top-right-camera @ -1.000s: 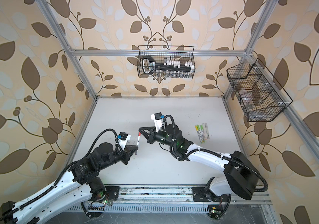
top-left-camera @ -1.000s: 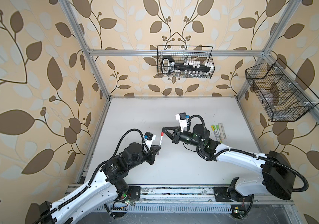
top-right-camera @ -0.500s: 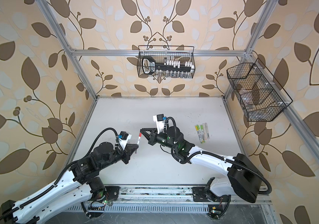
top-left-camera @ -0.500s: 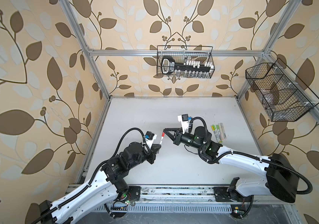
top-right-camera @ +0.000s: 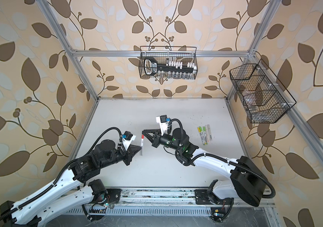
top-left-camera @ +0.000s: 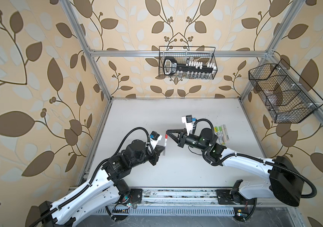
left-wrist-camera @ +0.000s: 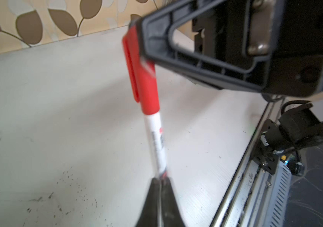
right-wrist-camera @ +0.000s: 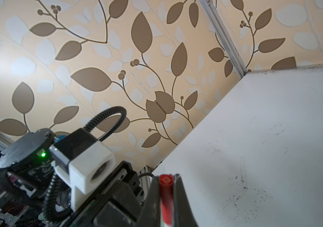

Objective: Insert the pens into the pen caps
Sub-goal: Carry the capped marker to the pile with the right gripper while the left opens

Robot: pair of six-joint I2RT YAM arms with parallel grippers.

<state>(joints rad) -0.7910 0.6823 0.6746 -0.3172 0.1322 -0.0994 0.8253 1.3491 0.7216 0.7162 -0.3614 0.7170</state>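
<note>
Left fingers (left-wrist-camera: 151, 198) pinch the pen (left-wrist-camera: 157, 145) around mid-barrel; right fingers (right-wrist-camera: 152, 198) pinch the red cap (left-wrist-camera: 147, 82); both held above the table (top-left-camera: 176, 110); long axis runs left fingers to right fingers; cap looks seated over the nib; any push goes along that axis.

Bright, soft, even light in both top views, faint shadows on the table (top-left-camera: 176, 173), frame posts (top-left-camera: 95, 64) bowing toward the edges. Left wrist view: red cap (left-wrist-camera: 147, 84) and pen (left-wrist-camera: 157, 143) smeared by blur. Right wrist view, bottom foreground out of focus.
</note>
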